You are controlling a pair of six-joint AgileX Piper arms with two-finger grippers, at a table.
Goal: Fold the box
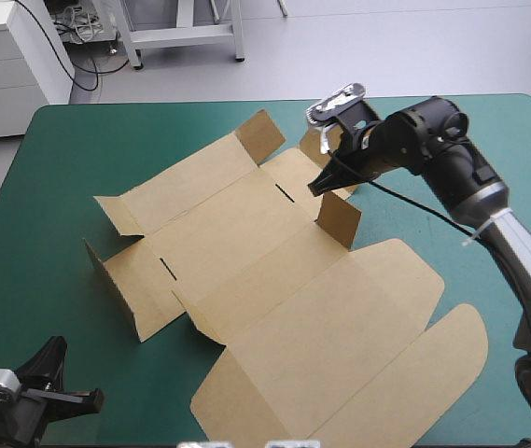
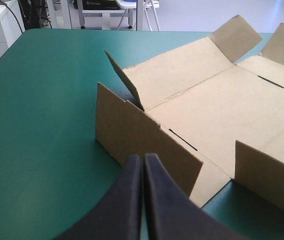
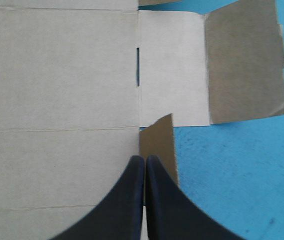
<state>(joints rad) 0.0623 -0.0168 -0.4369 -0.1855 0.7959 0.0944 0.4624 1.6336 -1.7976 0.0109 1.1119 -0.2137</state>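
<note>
The brown box (image 1: pixel 246 243) lies as a cut sheet across the middle of the table, mostly flat. Its left wall (image 2: pixel 142 145) and a few small flaps stand raised. The big rounded lid panels (image 1: pixel 377 373) lie flat at the front right. My right gripper (image 1: pixel 314 189) is shut and hovers over the box's far right part, its tip just behind a small upright flap (image 3: pixel 157 142) next to a slot (image 3: pixel 138 67). Above the table's front left corner hovers my left gripper (image 1: pixel 92 399), shut and holding nothing, pointing at the raised left wall from outside.
Bare teal-green cover (image 1: pixel 41 233) runs along the box's left side and shows again at the far right (image 1: pixel 517 131). The lid panels reach close to the table's front edge. A white cabinet (image 1: pixel 8 65) stands beyond the far left corner.
</note>
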